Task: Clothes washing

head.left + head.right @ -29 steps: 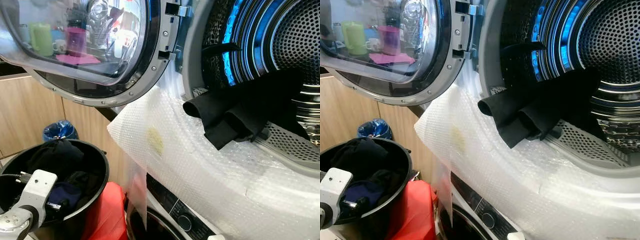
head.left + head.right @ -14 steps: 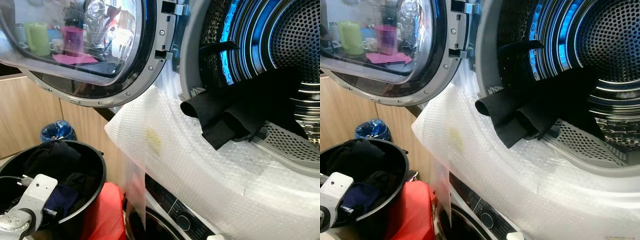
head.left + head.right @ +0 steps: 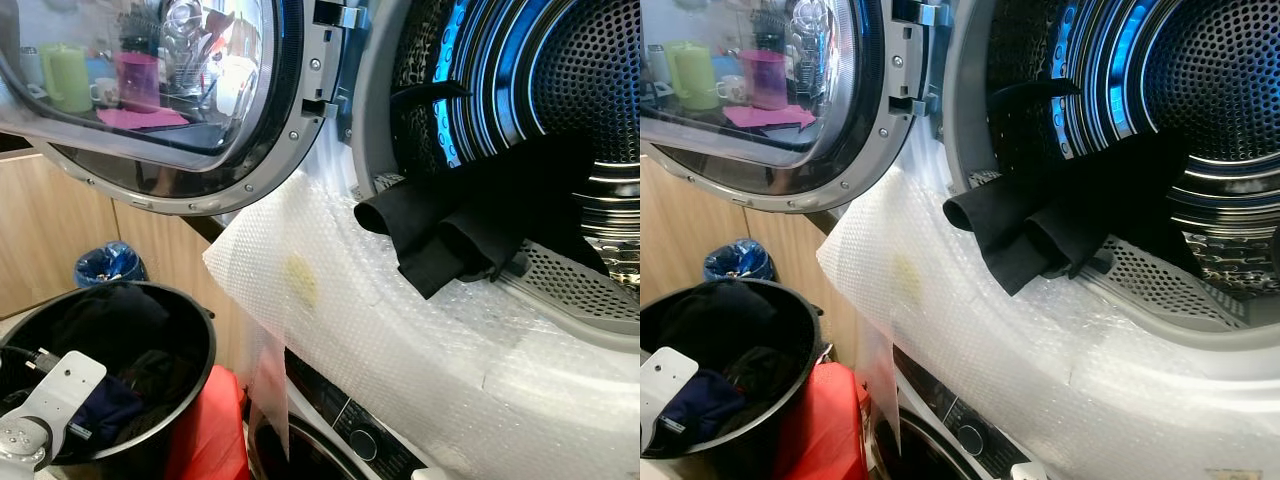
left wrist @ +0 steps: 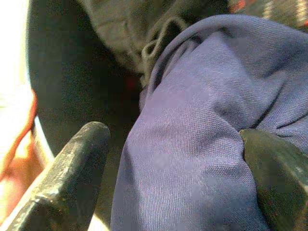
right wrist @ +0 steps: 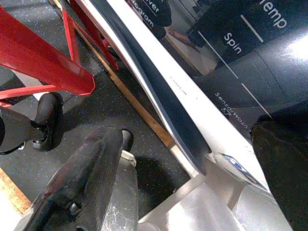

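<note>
A black bucket (image 3: 196,335) of dark laundry stands at my lower left. My left gripper (image 4: 173,173) is down inside it, open, its fingers (image 4: 72,168) straddling a navy blue garment (image 4: 207,125) that lies among black clothes. The white wrist (image 3: 48,400) sits just above that navy garment (image 3: 105,415). A black garment (image 3: 450,225) hangs over the lip of the washer's steel drum (image 3: 590,90). My right gripper (image 5: 190,139) hangs open and holds nothing, low beside the washer's control panel (image 5: 250,33).
The washer's round glass door (image 3: 150,90) is swung open to the left above the bucket. Bubble wrap (image 3: 400,330) covers the washer's front below the drum. A red stand (image 3: 215,430) sits beside the bucket, and a blue bin bag (image 3: 105,265) lies behind it.
My left wrist has sunk lower into the bucket, closer to the navy garment. The black garment on the drum lip has not moved; the view shifted slightly.
</note>
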Available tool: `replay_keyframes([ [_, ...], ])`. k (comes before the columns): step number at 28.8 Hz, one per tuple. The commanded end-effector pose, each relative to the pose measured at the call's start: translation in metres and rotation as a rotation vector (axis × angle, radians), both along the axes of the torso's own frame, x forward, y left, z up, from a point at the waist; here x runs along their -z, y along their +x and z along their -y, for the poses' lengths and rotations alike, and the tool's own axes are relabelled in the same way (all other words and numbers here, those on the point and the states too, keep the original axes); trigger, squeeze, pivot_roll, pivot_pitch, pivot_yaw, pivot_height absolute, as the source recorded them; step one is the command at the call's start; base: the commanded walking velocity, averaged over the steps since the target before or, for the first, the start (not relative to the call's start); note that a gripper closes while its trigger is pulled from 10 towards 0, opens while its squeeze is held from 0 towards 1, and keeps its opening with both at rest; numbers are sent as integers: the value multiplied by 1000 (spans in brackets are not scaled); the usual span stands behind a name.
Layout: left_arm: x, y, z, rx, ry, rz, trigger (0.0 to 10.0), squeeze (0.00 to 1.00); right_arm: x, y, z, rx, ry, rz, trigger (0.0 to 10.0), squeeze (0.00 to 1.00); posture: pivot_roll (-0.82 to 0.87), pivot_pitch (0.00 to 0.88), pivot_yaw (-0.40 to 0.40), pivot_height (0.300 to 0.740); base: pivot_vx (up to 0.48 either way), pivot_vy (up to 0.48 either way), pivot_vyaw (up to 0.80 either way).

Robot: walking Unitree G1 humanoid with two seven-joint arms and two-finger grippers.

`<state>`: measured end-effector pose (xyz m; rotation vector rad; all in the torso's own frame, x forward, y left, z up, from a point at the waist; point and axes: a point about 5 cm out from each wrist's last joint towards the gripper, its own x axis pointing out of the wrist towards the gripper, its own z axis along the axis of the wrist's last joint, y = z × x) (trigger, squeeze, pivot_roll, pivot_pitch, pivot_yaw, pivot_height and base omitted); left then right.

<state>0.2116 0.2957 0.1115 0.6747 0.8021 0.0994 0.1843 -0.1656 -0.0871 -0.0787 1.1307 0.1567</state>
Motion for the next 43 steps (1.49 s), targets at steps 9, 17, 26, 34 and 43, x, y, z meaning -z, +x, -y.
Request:
replay_keyframes([
  [9, 30, -10, 3, -24, -44, -83, 10000, 0, -1, 1, 13, -1, -45, -4, 10000, 0, 250, 37, -209, 740, 0, 0, 0],
  [17, 46, -4, 4, -72, -149, -51, 10000, 0, -2, 0, 26, -7, -75, -8, 10000, 0, 214, 47, -237, 740, 0, 0, 0],
  [26, 48, 6, -6, -133, -181, 11, 10000, 0, -4, 0, 31, -19, -90, -8, 10000, 0, 200, 37, -255, 740, 0, 0, 0],
  [34, 42, 26, -2, -171, -361, 112, 10000, 0, -5, 3, 33, -38, -97, -3, 10000, 0, 189, 21, -268, 740, 0, 0, 0],
  [43, 36, 29, -7, 7, -331, -7, 10000, 0, -6, 4, 34, -47, -103, -4, 10000, 0, 191, 22, -266, 740, 0, 0, 0],
])
